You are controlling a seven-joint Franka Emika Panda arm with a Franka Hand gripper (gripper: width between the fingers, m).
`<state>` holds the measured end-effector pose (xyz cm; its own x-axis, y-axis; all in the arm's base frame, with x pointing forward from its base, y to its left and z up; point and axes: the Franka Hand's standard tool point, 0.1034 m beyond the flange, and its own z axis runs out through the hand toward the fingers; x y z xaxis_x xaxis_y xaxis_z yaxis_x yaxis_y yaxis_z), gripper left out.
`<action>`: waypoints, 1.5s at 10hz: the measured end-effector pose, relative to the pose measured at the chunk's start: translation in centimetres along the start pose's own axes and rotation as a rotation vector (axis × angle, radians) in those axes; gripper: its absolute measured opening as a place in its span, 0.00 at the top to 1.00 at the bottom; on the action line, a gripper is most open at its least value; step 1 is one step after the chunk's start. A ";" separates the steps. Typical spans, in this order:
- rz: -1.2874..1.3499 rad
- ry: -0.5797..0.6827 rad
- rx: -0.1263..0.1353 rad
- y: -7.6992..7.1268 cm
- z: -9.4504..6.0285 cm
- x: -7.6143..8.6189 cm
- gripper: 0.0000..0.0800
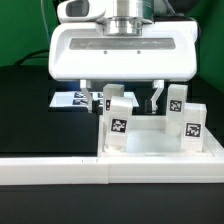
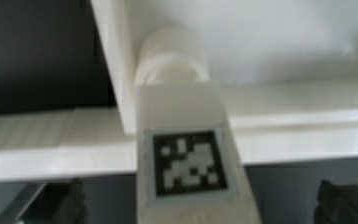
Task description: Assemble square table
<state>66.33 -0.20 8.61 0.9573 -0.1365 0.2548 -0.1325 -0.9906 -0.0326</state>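
The white square table top (image 1: 150,148) lies upside down against the front rail, with several short white tagged legs standing on it, among them the front left leg (image 1: 120,128) and the front right leg (image 1: 192,125). My gripper (image 1: 132,100) hangs low over the top, its fingers (image 1: 157,97) down between the legs. In the wrist view one tagged leg (image 2: 185,130) stands midway between the jaws of my gripper (image 2: 197,203). The dark fingers (image 2: 51,203) stand well off either side of it, with gaps. The gripper is open and holds nothing.
The long white L-shaped rail (image 1: 100,172) runs along the front of the black table surface. The marker board (image 1: 68,100) lies behind the table top at the exterior view's left.
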 end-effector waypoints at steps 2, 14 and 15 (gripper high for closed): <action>0.008 -0.083 0.011 -0.2 0.0 0.6 0.19; 0.410 -0.173 -0.025 0.9 1.1 1.0 0.64; 0.546 -0.131 -0.033 1.0 1.1 0.7 0.64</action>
<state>67.15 -1.28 7.71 0.7714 -0.6304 0.0870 -0.6234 -0.7761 -0.0952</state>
